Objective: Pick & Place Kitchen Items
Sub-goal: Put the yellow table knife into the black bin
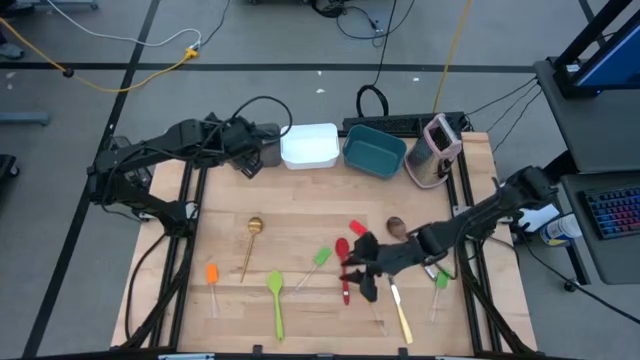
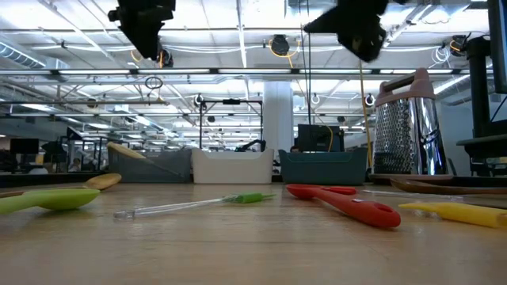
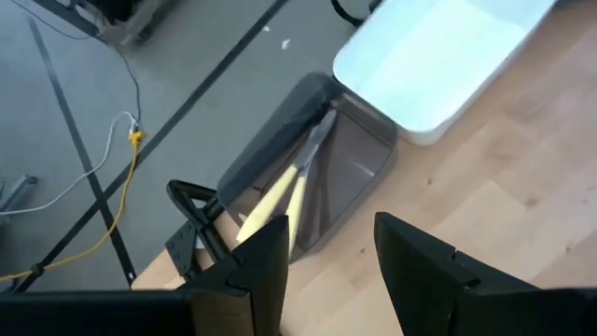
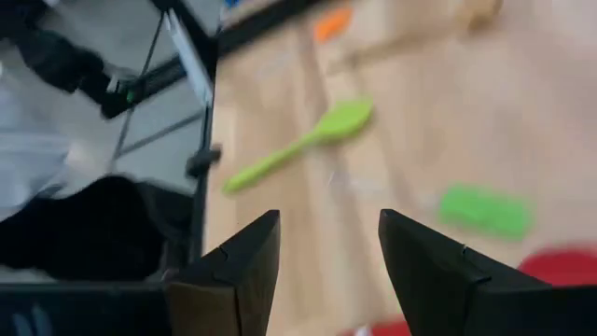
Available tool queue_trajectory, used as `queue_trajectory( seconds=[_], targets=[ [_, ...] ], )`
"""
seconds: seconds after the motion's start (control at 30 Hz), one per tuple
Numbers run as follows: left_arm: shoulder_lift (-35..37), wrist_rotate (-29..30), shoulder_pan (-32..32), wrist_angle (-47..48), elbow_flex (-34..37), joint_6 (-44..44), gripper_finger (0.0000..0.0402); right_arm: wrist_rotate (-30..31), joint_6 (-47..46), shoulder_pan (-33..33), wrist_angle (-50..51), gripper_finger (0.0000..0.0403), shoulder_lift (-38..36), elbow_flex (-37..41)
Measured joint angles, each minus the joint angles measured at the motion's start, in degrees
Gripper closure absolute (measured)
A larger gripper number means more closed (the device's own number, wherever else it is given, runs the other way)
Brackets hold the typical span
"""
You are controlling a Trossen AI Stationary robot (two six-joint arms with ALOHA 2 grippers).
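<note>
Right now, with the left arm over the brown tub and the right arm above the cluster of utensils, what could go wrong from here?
1. The open right gripper hangs over crowded utensils: the red spoon, a red-headed spatula and the cream-handled knife lie close, so closing may catch two or knock one aside.
2. The open left gripper hovers above the brown tub, where two cream-handled knives lean on the wall; dropping lower could hit them.

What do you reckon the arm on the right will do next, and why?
Probably lower onto the red spoon. The right gripper hovers open and empty just above it, while the left gripper waits open over the brown tub, which already holds two knives.
</note>
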State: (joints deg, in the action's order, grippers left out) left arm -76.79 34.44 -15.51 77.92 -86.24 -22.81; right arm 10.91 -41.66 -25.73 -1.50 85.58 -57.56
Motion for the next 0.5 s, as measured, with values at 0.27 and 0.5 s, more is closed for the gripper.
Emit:
queue_trajectory(
  seconds=[0.27, 0.5],
  targets=[
    [0.0, 2.1, 0.0, -5.2, 0.0, 2.0, 0.0236, -8.3, -23.5, -1.5, 1.8, 0.0222, 3.6, 0.1],
    [0.0, 2.2, 0.1, -9.7, 0.0, 4.8, 0.0236, -12.2, -42.6, -5.1, 5.6, 0.0222, 3.6, 0.1]
  ],
)
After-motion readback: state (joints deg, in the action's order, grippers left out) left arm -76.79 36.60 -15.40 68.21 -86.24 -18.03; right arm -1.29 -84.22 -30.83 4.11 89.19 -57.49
